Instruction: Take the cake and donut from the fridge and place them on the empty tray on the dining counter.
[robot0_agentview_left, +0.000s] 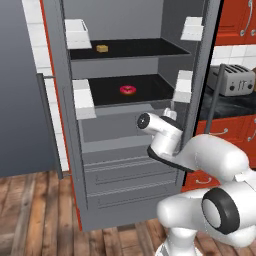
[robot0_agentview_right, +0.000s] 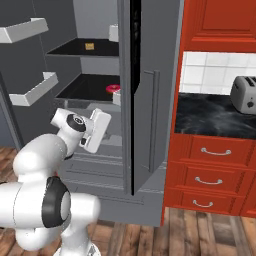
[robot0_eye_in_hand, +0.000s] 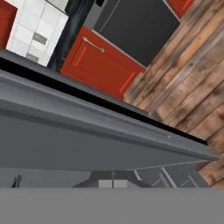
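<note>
- The fridge stands with both doors swung open, its black shelves, white door bins and two lower drawers exposed.
- The robot's arm reaches up in front of the drawers, with the jaws low by the right door's lower bin; the jaws are closed tight and hold nothing.
- A toaster sits on the dark tabletop to the right of the fridge, above red drawers.
- The donut lies on the lower black shelf, up and to the left of the jaws, apart from them.
- The cake rests on the upper shelf, well above the jaws and left of the donut.
</note>
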